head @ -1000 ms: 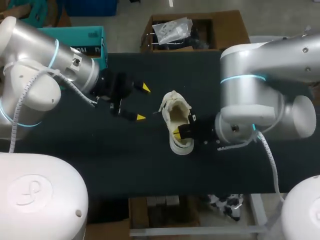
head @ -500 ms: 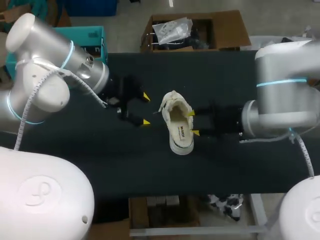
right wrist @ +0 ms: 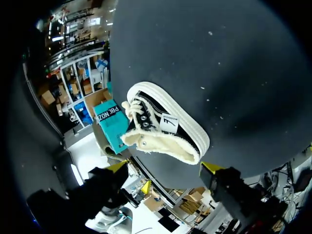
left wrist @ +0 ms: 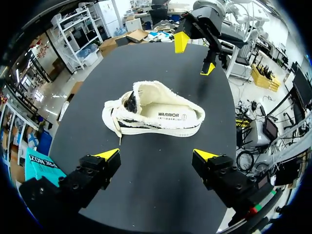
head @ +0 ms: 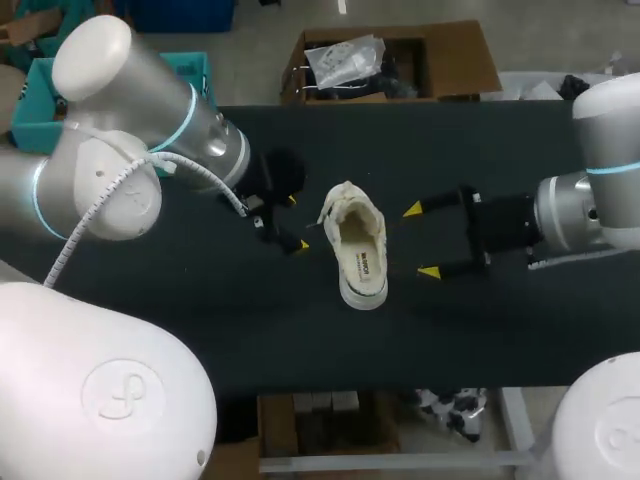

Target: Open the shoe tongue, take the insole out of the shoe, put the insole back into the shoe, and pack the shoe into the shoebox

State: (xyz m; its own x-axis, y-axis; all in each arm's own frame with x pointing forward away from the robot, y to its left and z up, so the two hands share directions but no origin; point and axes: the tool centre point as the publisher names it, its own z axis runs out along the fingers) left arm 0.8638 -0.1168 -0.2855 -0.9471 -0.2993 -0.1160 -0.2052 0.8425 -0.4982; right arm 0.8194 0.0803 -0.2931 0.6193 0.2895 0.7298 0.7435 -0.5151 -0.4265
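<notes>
Shoe (head: 360, 250) sat on desk (head: 200, 320), insole (head: 364, 262) inside — left gripper (head: 297, 222) and right gripper (head: 421, 241) flanked it, both open, holding nothing — likely staged to pry it open.

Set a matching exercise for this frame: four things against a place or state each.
1 shoe
2 insole
3 left gripper
4 right gripper

A open, right of the shoe in the head view
B inside the shoe
C on the table, between the grippers
D open, left of the shoe in the head view

Pairs: 1-C, 2-B, 3-D, 4-A
</notes>
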